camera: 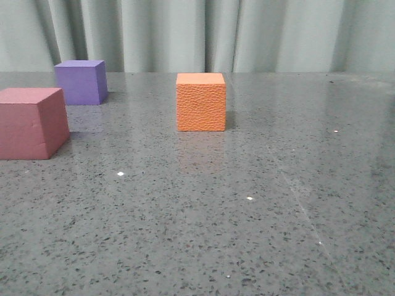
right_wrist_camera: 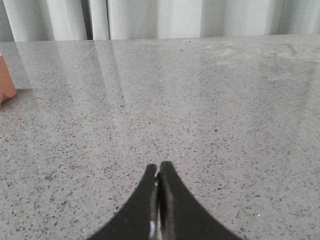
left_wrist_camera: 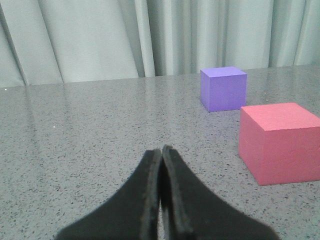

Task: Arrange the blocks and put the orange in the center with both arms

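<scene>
Speckled grey table (camera: pixel 259 234); pale pleated curtain (camera: pixel 185 31) behind.

A glossy grey speckled stone tabletop (camera: pixel 259 216) (it mirrors soft light) runs back to pale grey-green pleated curtains (camera: pixel 247 34).

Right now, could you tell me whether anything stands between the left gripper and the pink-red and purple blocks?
Nothing visible does. In the left wrist view, only bare table lies between the shut left gripper and the pink-red block, with the purple block farther off behind it, apart from it.
</scene>
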You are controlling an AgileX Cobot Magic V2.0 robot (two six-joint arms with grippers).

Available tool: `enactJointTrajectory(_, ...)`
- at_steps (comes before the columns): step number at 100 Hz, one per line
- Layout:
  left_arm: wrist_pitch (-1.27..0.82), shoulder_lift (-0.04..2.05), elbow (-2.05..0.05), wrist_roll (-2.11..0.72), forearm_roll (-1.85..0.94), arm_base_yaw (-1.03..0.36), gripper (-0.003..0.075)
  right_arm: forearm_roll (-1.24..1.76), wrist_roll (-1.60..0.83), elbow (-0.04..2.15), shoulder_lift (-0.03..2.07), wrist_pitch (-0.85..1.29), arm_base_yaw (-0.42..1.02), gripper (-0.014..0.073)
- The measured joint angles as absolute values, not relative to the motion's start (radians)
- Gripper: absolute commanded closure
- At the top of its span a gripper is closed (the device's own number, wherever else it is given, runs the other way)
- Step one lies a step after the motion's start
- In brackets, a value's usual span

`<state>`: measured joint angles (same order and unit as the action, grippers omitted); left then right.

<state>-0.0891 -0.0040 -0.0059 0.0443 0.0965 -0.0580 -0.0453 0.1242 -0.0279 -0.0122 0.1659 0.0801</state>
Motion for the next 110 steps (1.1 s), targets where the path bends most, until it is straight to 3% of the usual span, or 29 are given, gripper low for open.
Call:
enactJointTrajectory(62, -0.086, -0.004, -0.006, 0.044, 0.097, -0.058, 0.0739, -0.045, 0.123, -0.028, -0.012, 0.164, 0.08, 0.0713)
enactJointTrajectory(92, 0.058, -0.004, -0.006, 0.044, 0.097, -0.058, 0.0739, -0.045, 0.123, -0.028, -0.012, 0.164, 0.08, 0.0713)
enactJointTrajectory(110, -0.079, 0.01, -0.101, 0.044, 0.094, -0.058, 0.0739, -0.045, 0.123, -0.028, -0.012, 0.164, 0.08, 0.0713)
